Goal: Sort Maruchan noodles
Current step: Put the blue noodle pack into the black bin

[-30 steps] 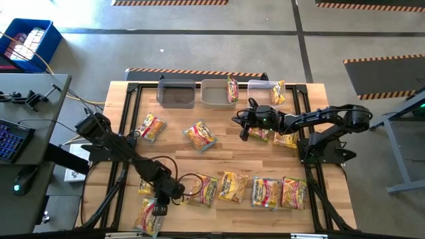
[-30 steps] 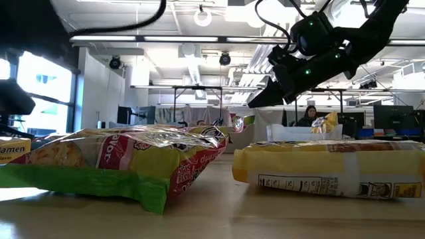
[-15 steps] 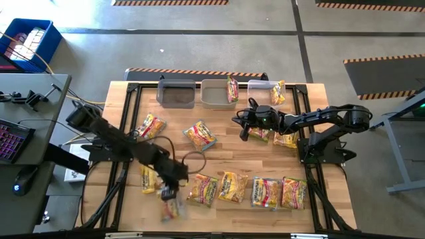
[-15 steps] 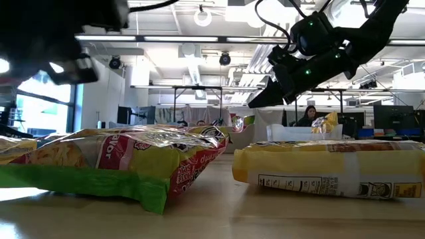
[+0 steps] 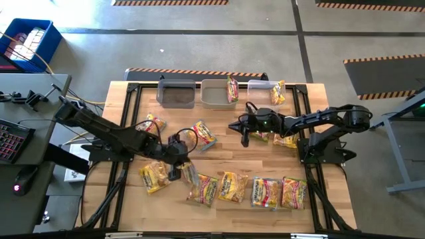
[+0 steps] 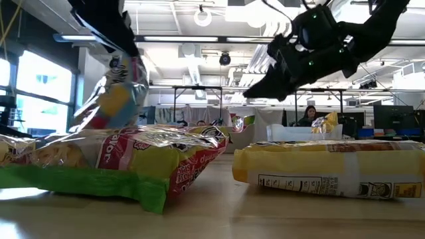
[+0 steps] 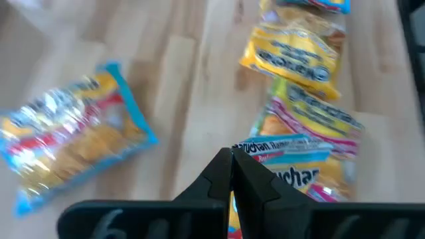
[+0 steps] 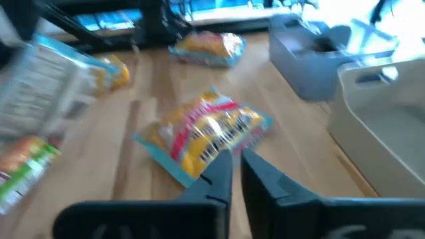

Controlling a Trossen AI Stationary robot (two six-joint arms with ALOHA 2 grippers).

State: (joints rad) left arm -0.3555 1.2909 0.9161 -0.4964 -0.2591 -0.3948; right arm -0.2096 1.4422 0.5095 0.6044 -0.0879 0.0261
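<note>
- Near edge of the pale wooden desk [image 5: 226, 156]: a row of four crinkly yellow noodle packets [image 5: 247, 190] with red, pink and green print, lying flat side by side.
- One more yellow packet [image 5: 153, 176] lies flat on the desk, left of that row.
- Left end effector [image 5: 178, 166] hangs over the left-centre of the desk, fingers pressed together, pinching a blue-edged yellow packet [image 6: 118, 89] by its top edge. That packet hangs clear above the desk, just left of the row's leftmost pack.
- Mid desk: a blue-edged yellow-and-red packet [image 5: 204, 134] lies flat at an angle; another yellow packet [image 5: 151, 124] lies left of it, partly under the left arm.
- Right end effector [image 5: 244, 133] sits right of centre above the desk, fingers [image 8: 219, 178] slightly spread, holding nothing. Two yellow packets [image 5: 279, 138] lie under and just beside that arm.
- Far edge: three rectangular plastic bins [image 5: 214, 93] in a row. A yellow packet [image 5: 232, 88] leans in the middle bin, another [image 5: 277, 92] in the right bin.
</note>
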